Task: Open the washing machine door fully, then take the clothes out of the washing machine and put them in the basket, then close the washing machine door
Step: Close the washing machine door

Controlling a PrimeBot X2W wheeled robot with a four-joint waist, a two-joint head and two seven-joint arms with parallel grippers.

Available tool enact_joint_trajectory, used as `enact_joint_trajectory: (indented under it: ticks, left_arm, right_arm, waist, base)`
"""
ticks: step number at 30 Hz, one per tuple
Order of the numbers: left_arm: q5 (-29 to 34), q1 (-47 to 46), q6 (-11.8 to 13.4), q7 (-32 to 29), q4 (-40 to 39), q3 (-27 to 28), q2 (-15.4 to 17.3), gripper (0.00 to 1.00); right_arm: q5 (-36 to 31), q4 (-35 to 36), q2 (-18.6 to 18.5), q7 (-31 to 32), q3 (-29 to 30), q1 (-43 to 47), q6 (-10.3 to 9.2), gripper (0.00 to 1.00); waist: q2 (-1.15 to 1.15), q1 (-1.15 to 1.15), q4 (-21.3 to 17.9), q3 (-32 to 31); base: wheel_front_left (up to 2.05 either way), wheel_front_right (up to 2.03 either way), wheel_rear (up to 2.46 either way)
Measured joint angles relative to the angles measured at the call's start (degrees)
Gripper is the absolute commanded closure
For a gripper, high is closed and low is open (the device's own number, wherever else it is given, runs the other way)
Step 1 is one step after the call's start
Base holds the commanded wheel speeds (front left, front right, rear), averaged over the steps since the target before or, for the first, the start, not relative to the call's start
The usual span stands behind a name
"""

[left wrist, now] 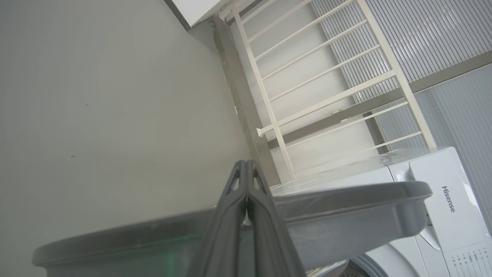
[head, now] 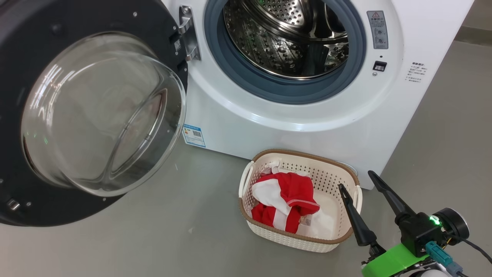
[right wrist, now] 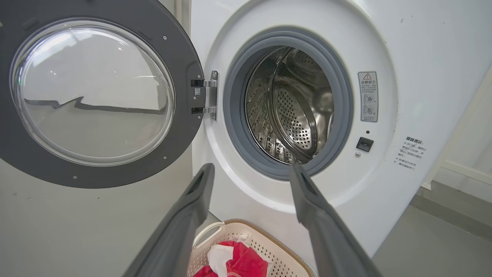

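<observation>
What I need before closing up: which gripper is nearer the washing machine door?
Left. The left gripper, shut, is right at the grey edge of the washing machine door; the right gripper, open, is low beside the basket, apart from the door.

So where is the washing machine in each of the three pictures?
Head view: the washing machine fills the top centre and right, drum open.
Left wrist view: lower right corner, tilted, brand name showing.
Right wrist view: centre and right.
Shared landmark: the washing machine door, open at left; probably the grey edge across the left wrist view.
</observation>
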State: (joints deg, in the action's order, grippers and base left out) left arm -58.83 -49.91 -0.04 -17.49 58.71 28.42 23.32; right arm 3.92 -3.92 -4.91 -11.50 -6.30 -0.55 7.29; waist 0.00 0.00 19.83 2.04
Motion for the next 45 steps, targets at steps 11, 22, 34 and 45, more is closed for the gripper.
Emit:
enact_joint_trajectory:
  ticks: [11, 22, 34, 45]
  left_arm:
    - [-2.76, -0.93, -1.93, -6.70, 1.36, 0.56, 1.21, 1.00]
    - [-4.94, -0.84, -3.47, -14.66, -0.30, 0.64, 1.07, 1.00]
    - [-8.36, 2.70, -3.59, -18.85, -6.97, 1.92, -2.46, 1.00]
    - [-10.37, 7.99, -1.59, -23.19, -17.37, 2.04, -6.48, 1.00]
  right_arm:
    - [0.01, -0.01, -0.08, 0.00, -0.08, 0.00, 0.00, 0.00]
    - [0.01, -0.04, -0.04, -0.01, -0.27, -0.01, 0.00, 0.00]
    - [0.02, -0.64, 0.58, -0.44, -0.19, -0.01, 0.00, 0.00]
    - [0.08, -1.44, 1.05, -1.11, -0.20, -0.06, 0.00, 0.00]
  waist:
    - [0.00, 0.00, 0.30, 0.61]
    - [0.00, 0.00, 0.94, 0.69]
    - [0.00, 0.00, 2.17, 1.02]
    - [0.00, 0.00, 3.02, 1.21]
  base:
    - [0.00, 0.00, 0.00]
    - [0.00, 0.00, 0.00]
    - [0.00, 0.00, 0.00]
    - [0.00, 0.00, 0.00]
